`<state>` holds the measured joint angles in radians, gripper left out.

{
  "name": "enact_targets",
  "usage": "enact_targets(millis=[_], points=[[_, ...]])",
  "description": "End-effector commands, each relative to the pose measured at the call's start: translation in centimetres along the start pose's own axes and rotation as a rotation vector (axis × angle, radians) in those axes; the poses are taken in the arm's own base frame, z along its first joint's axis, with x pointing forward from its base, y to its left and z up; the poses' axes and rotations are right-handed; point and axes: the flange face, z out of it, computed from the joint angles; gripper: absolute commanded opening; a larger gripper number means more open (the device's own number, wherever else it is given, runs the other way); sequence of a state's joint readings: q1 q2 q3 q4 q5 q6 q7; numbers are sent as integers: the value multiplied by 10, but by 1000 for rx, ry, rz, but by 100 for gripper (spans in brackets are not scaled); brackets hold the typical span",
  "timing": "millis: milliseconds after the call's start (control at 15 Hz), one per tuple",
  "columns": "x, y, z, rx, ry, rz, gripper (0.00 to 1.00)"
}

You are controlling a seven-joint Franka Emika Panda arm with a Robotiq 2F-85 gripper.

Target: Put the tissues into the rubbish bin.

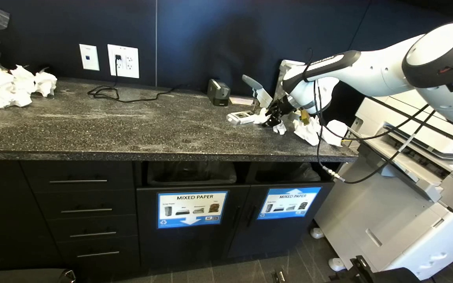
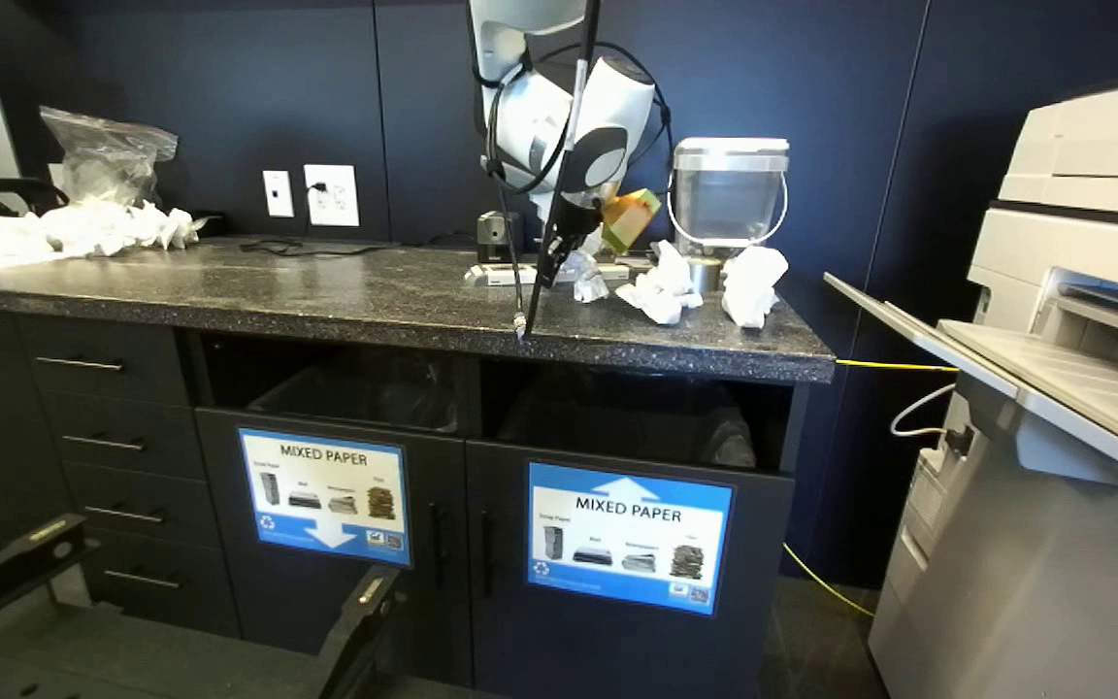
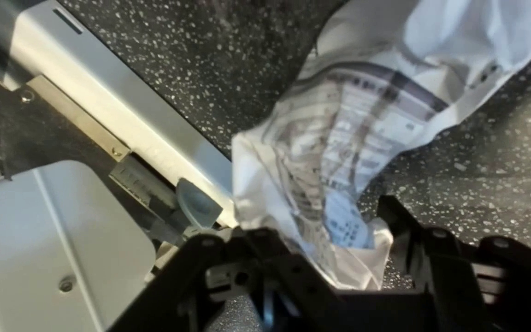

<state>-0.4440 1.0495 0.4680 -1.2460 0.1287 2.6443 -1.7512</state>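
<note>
Crumpled white tissues lie near the counter's right end: one small wad (image 2: 586, 279) at the gripper, a larger wad (image 2: 661, 283) and another wad (image 2: 755, 286) beyond it. A bigger pile (image 1: 10, 86) sits at the far left. My gripper (image 1: 272, 119) is low at the counter, pointing down. In the wrist view the gripper (image 3: 327, 221) has its jaws apart, with a printed, crumpled tissue (image 3: 330, 152) between them. The right finger (image 3: 399, 219) is very close to the tissue's edge; contact is unclear. Below the counter is the rubbish bin (image 2: 617, 646), a black cabinet with a dark slot and blue-topped sign.
A white metal hole punch (image 3: 122, 124) is right beside the tissue. Behind stand a pencil sharpener (image 1: 218, 93) and a clear lidded tub (image 2: 729, 199). A similar bin (image 2: 326, 607) adjoins on the left. The printer (image 2: 996, 544) stands right of the counter. Loose cables hang from the arm.
</note>
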Motion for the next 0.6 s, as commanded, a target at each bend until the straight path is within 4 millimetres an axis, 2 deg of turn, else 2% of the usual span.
enact_targets(millis=[0,133,200,333,400,467,533], points=[[-1,13,-1,-15,-4,-21,25],[7,8,6,-14,-34,-37,15],[2,13,0,-12,-47,-31,13],[7,7,9,5,-123,-15,13],[2,11,3,20,-153,21,15],[2,10,4,35,-182,49,13],[11,6,10,52,-215,69,14]])
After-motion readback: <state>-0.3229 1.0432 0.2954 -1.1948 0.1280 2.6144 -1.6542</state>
